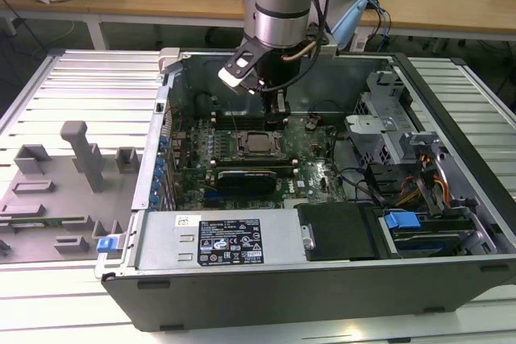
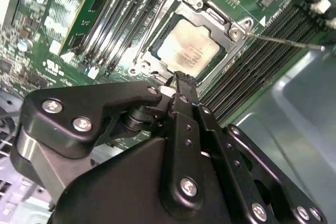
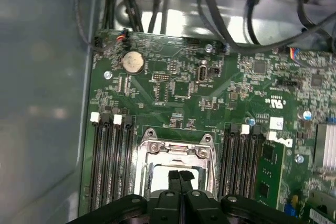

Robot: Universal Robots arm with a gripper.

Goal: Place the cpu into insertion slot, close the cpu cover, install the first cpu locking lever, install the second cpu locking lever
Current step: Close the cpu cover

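The cpu (image 2: 189, 51), pale silvery-beige, lies flat in the insertion slot (image 2: 155, 47) on the green board. The silver cpu cover (image 2: 239, 24) frames it and looks lowered over it. A thin locking lever (image 2: 283, 41) sticks out sideways over the memory slots, and a second thin rod (image 2: 152, 27) runs along the socket's other side. My gripper (image 2: 181, 80) hovers just above the socket's edge, shut, with nothing between its fingers. In the first wrist view the gripper (image 3: 180, 174) hangs over the cover (image 3: 178, 148). In the exterior view the gripper (image 1: 278, 112) hangs just behind the cpu (image 1: 259, 142).
Everything sits inside an open computer case (image 1: 161, 118) with tall walls. Memory slots (image 3: 110, 161) flank the socket. A long black card (image 1: 246, 175) lies in front of it, with the power supply (image 1: 234, 239) nearer still. Drive cage (image 1: 387, 130) and cables on the exterior view's right; grey fixture tray (image 1: 56, 191) on its left.
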